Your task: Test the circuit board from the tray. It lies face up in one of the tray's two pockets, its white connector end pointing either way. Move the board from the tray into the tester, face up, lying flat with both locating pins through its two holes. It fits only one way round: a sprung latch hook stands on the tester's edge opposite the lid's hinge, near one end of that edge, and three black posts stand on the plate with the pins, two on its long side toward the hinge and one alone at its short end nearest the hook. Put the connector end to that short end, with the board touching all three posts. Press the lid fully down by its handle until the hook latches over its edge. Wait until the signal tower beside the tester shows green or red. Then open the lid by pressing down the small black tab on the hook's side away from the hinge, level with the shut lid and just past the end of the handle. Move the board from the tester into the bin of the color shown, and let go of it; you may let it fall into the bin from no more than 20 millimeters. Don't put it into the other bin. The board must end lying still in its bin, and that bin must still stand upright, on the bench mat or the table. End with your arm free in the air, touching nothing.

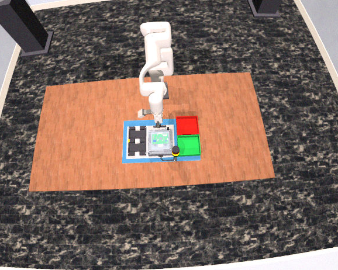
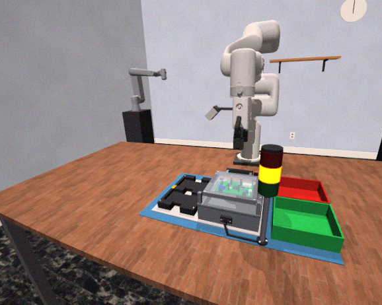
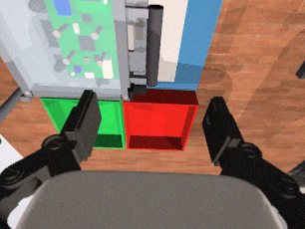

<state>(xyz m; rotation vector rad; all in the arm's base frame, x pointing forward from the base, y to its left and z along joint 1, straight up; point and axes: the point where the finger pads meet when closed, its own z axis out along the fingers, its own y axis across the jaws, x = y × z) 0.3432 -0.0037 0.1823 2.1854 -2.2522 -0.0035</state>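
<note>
Gripper [image 3: 153, 130] fingers spread wide apart, nothing between them, hanging above the tester's [image 2: 229, 212] handle side. The wrist view shows both dark fingers, one at 9 o'clock and one at 3 o'clock of the frame, with bare wood and the bins in the gap.

Circuit board [image 2: 236, 187] lies face up inside the tester under the clear lid [image 2: 219, 195], which is down. Whether the pins pass through its holes is too small to tell, and the posts can't be made out either. In the wrist view the board [image 3: 82, 37] is cut off at the top edge, around 11 o'clock.

Black handle bar [image 3: 153, 45] runs along the lid's edge, its upper end just inside the frame's top edge. The hook and tab beside it are blurred (can't say if latched).

Signal tower [image 2: 269, 171] stands at the tester's near right corner in the exterior view, middle band lit yellow, top and bottom bands dark. It hides part of the tester's right side.

Tray [image 2: 180, 198] at 9 o'clock of the tester, both pockets showing only black. Red bin [image 2: 303, 189] and green bin [image 2: 306, 224] at 3 o'clock of the tester, side by side on the blue mat [image 2: 186, 226].
</note>
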